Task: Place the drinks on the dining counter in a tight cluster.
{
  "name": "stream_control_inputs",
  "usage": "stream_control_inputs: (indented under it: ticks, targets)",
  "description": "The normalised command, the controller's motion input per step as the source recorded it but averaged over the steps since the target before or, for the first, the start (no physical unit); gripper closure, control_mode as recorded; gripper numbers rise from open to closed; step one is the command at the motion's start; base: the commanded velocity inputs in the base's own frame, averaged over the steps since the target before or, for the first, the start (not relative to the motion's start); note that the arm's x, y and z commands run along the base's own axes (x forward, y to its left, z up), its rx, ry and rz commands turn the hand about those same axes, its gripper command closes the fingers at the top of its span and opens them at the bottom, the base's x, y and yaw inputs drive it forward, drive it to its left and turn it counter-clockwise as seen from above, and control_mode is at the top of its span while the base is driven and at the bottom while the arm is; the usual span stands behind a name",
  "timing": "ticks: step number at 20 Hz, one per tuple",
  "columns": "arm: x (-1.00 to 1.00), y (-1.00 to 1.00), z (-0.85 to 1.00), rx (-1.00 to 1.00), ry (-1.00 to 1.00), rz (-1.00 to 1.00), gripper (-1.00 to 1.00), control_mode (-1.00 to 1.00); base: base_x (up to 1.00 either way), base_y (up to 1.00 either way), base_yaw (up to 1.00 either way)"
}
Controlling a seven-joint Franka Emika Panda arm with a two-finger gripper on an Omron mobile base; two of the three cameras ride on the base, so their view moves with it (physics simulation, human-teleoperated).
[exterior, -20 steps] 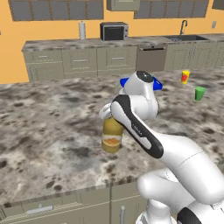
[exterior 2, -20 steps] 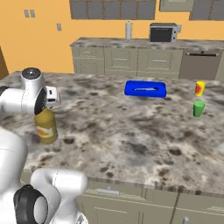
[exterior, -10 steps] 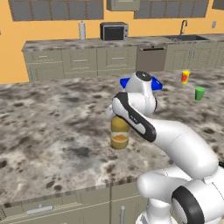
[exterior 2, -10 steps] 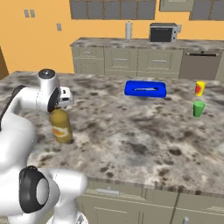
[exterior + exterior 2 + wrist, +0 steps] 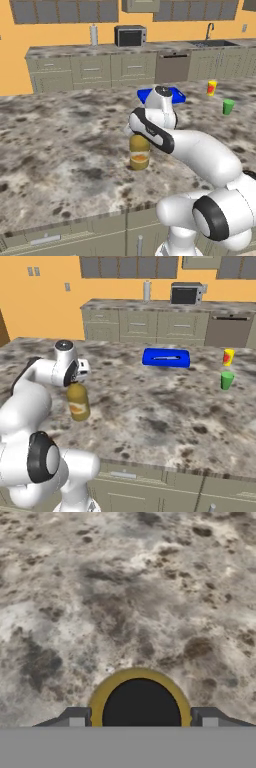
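The counter (image 5: 60, 150), a broad speckled grey-brown granite top over olive-grey cabinet fronts, carries everything noted here. The white arm reaches forward over its near half and bends down, ending in the tool (image 5: 76, 381) directly above the amber juice jug (image 5: 139, 152). The jug stands upright on the counter, well in from the near edge and roughly midway along it in the left base view; in the right base view the jug (image 5: 78, 401) sits toward the left side of the top, inward from the near edge. The tool is clamped on the jug at its neck and cap: in the hand view the black cap (image 5: 141, 704) with its amber shoulder ring lies squarely between the two dark fingertips (image 5: 75, 717), one on each side of it, just beside or touching the ring. Whether the base of the jug rests fully on the granite or is held just clear of it cannot be told. A flat blue box (image 5: 166, 357) lies farther back on the counter, beyond the arm and well apart from the jug. Toward the far right edge stand a small green cup (image 5: 227, 380) and, just behind it, a small yellow can (image 5: 228, 357), near each other and well apart from both jug and tool.
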Motion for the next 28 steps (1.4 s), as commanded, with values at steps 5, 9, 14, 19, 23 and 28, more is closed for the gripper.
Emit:
stream_control_inputs:
  ticks: [5, 9, 14, 19, 23, 28]
  targets:
    - [0.15, -0.13, -0.25, 0.01, 0.00, 0.00, 1.00, -1.00, 0.00, 0.00, 0.00]
    - [0.08, -0.01, -0.22, 0.00, 0.00, 0.00, 1.00, -1.00, 0.00, 0.00, 0.00]
    - [0.00, 0.00, -0.15, 0.01, 0.00, -0.04, 1.00, -1.00, 0.00, 0.00, 0.00]
    - [-0.06, 0.00, -0.21, 0.00, 0.00, -0.02, -1.00, -1.00, 0.00, 0.00, 0.00]
    - [-0.11, 0.00, 0.02, 0.00, 0.00, -0.02, -1.00, -1.00, 0.00, 0.00, 0.00]
    - [-0.18, -0.02, 0.11, 0.01, -0.01, -0.04, -1.00, -1.00, 0.00, 0.00, 0.00]
